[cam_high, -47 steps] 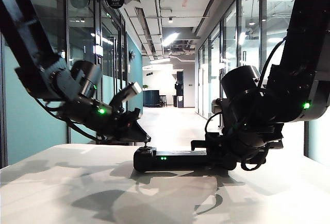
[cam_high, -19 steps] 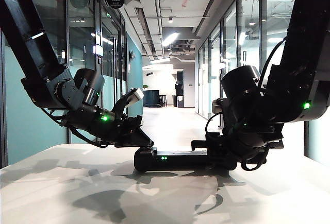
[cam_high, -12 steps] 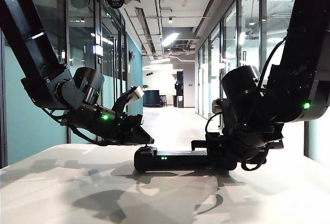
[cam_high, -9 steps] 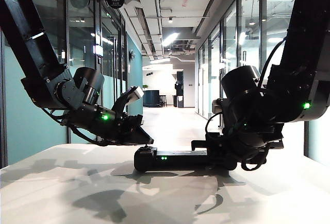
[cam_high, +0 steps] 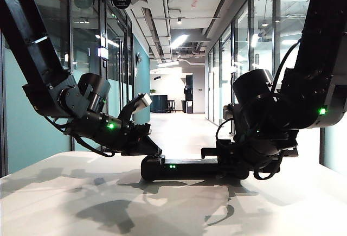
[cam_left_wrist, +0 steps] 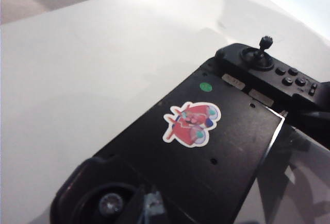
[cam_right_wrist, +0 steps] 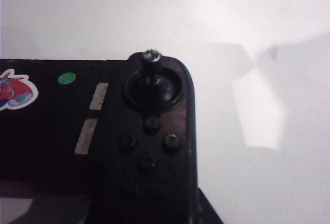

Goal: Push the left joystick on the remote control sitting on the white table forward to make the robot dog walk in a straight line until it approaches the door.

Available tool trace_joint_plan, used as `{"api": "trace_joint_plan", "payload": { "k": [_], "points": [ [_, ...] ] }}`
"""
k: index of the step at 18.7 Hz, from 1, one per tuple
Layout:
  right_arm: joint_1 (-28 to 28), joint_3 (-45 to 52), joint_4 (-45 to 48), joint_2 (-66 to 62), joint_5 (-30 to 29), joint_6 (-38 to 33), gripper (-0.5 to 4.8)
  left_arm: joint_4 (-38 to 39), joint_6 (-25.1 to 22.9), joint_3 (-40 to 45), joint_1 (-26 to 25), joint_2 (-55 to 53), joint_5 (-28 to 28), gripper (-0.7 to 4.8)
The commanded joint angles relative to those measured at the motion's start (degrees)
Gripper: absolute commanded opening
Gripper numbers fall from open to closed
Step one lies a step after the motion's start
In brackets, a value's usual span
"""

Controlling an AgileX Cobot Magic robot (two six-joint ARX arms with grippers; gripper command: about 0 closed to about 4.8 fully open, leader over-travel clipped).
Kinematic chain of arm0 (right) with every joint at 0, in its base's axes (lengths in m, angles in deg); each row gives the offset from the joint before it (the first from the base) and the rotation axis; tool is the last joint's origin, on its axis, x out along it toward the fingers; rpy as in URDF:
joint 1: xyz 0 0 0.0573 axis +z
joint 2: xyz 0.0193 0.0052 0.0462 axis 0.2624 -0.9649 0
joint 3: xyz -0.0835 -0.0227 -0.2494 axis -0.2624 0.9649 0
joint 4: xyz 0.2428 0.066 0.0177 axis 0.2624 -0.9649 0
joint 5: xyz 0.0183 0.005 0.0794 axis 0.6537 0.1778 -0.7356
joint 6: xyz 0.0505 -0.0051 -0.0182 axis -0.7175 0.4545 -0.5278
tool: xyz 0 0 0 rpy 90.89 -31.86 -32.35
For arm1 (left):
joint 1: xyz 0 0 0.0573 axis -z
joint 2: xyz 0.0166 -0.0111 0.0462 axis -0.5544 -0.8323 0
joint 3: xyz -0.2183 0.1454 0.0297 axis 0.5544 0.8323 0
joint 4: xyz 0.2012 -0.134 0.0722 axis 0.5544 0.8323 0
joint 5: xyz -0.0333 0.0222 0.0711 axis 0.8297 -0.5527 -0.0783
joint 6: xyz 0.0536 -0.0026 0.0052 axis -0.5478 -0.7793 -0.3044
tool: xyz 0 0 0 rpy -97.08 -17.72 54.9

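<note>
The wide black remote control [cam_high: 184, 168] lies on the matte white table [cam_high: 81, 203]. The left gripper [cam_high: 154, 150], jaw state unclear, presses at its left end; the right gripper [cam_high: 233, 165] clamps its right end.

1. Your worktop [cam_left_wrist: 77, 80] looks smooth, matt white.
2. The remote control [cam_left_wrist: 216, 147] is matt black plastic, finely grained, bearing a glossy paper-like sticker [cam_left_wrist: 192, 123].
3. Its stick [cam_right_wrist: 151, 59] has a knurled top.

Office corridor: glass partition walls [cam_high: 87, 57], exposed ceiling ducts [cam_high: 179, 8], strip lights [cam_high: 179, 40].
</note>
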Motion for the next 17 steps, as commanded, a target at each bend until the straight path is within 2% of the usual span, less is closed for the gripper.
{"api": "trace_joint_plan", "payload": {
  "k": [1, 9, 17],
  "points": [
    [0.1, -0.2, 1.4, 0.3, 0.0, -0.3, 1.98, -1.2, -0.2, -0.2, 0.0, -0.2, -0.3, -0.06],
    [0.1, -0.2, 1.4, 0.3, 0.0, -0.3, 1.98, -3.1, 0.0, -0.2, 0.0, -0.2, -2.8, -0.06],
    [0.1, -0.2, 1.4, 0.3, 0.0, -0.3, 1.98, -4.1, 0.0, -0.2, 0.0, -0.2, -3.1, -0.06]
  ]
}}
